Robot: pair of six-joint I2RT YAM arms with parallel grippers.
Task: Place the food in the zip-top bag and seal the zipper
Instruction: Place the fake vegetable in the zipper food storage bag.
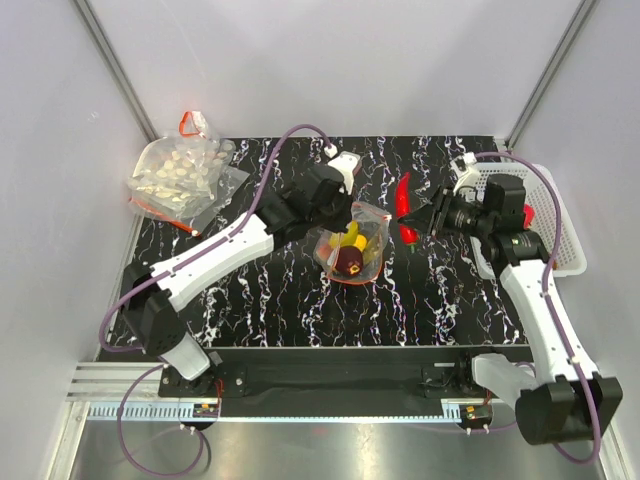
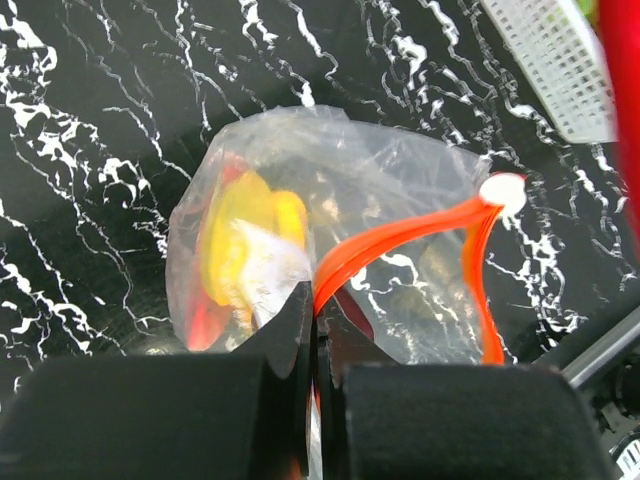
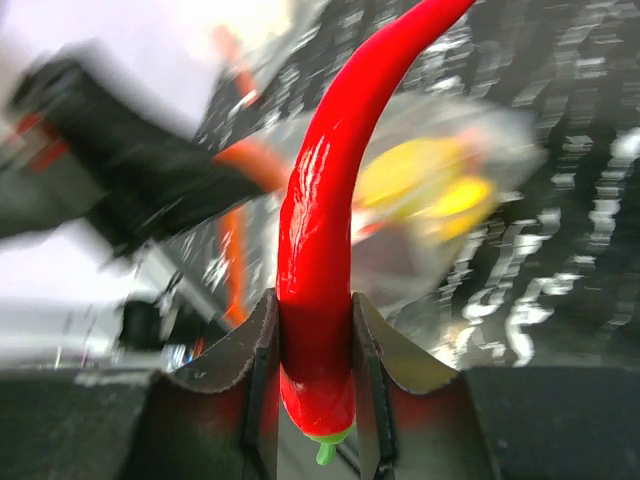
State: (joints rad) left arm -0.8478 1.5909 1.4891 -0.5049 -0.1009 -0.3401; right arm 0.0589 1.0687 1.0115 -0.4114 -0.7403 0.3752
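Note:
The small clear zip-top bag [image 1: 352, 248] lies mid-table with yellow and dark red food inside; it also shows in the left wrist view [image 2: 300, 240]. Its red-orange zipper [image 2: 400, 235] gapes open, with a white slider at the far end. My left gripper [image 1: 345, 212] is shut on the zipper strip at the bag's mouth [image 2: 318, 310]. My right gripper [image 1: 425, 222] is shut on a red chili pepper [image 1: 403, 203], holding it near its green stem end [image 3: 318, 300], just right of the bag. The right wrist view is blurred.
A larger clear bag of whitish pieces with a red loop [image 1: 180, 172] lies at the back left. A white mesh basket [image 1: 545, 215] stands at the right edge behind my right arm. White walls enclose the black marbled table [image 1: 300, 300].

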